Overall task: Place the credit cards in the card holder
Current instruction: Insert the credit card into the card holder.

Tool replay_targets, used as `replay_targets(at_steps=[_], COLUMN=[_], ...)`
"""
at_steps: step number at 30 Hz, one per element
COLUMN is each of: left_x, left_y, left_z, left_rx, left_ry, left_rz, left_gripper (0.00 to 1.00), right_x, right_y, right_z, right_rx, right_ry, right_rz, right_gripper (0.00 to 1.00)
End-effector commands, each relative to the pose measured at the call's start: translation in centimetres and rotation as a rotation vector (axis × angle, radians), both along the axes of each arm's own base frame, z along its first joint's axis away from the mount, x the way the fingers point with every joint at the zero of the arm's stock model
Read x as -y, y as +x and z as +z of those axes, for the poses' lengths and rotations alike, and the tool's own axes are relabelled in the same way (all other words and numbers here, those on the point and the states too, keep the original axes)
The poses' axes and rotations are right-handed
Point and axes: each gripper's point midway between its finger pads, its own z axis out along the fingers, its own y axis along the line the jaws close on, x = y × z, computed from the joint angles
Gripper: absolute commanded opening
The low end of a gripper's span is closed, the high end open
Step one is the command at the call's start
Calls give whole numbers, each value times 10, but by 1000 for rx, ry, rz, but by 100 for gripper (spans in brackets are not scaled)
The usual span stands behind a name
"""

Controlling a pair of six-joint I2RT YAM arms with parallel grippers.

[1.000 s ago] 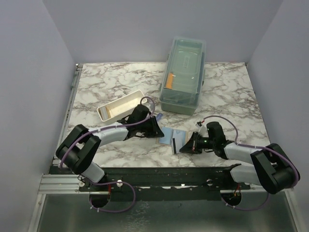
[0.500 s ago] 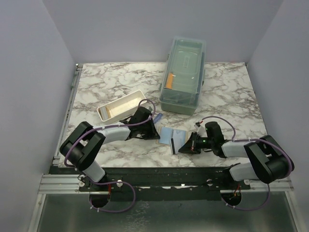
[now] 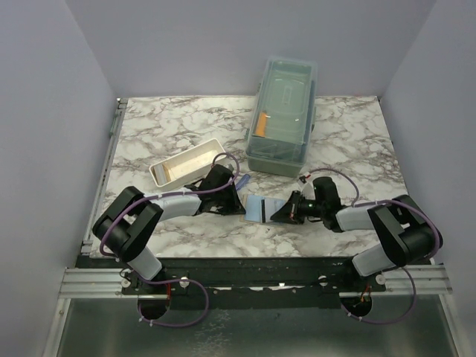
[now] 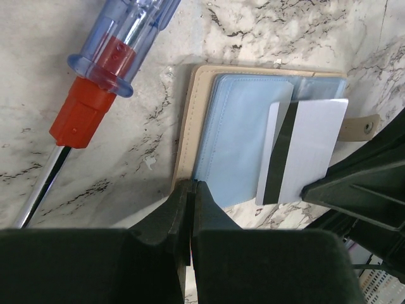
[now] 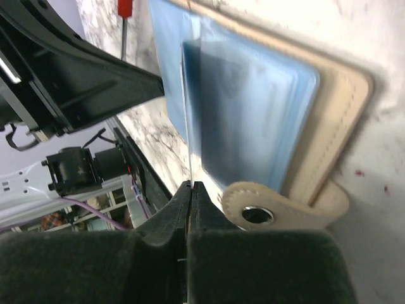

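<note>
1. The right gripper (image 5: 190,188) was seen closed on one edge of a white card (image 4: 310,149) with a black stripe. The card was held low and nearly flat, so it showed edge-on to the right wrist camera.
2. The other end of the card was tucked partly under a blue pocket of the wallet (image 4: 231,145), and most of the card was outside the pocket.
3. The left gripper (image 4: 190,185) was also closed, with its tips pinched on the tan rim of the wallet, away from the card.
4. The wallet was laid open on the marble table (image 3: 171,134), near the front middle and between the two grippers. Its snap tab (image 5: 266,212) stuck out on the right gripper's side.
5. The card was judged to be stiff, light and slick. It would be best held by its free short edge and kept level with the pocket mouth, since a tilted push could make it bow or slip from the grip.
6. The wallet was judged to be soft and light, and likely to slide or fold if the rim were not held.
7. A screwdriver (image 4: 101,69) lay just beside the wallet without touching it.
8. A white tray (image 3: 186,162) and a clear lidded box (image 3: 284,111) stood farther back. No other cards could be made out.
</note>
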Motion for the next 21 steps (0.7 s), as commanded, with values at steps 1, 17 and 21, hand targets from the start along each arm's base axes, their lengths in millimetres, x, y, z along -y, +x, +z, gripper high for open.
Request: replay_targets(at_steps=[1,17,21], left_x=[-12,-6,-10], left_y=[-5,-3,2], left_z=[-18,-10,4], left_rx=[-32,-22,16], left_ry=[79,57,62], left_rz=[7,-10,8], left_gripper=[3,2,5], right_x=[-1,-25,-7], right_y=[25,31,33], right_z=[2,-8,-16], right_rx=[42,73,83], right_ry=[-21,-10,-150], right_rz=[-50,-1,-49], right_gripper=[0,5,28])
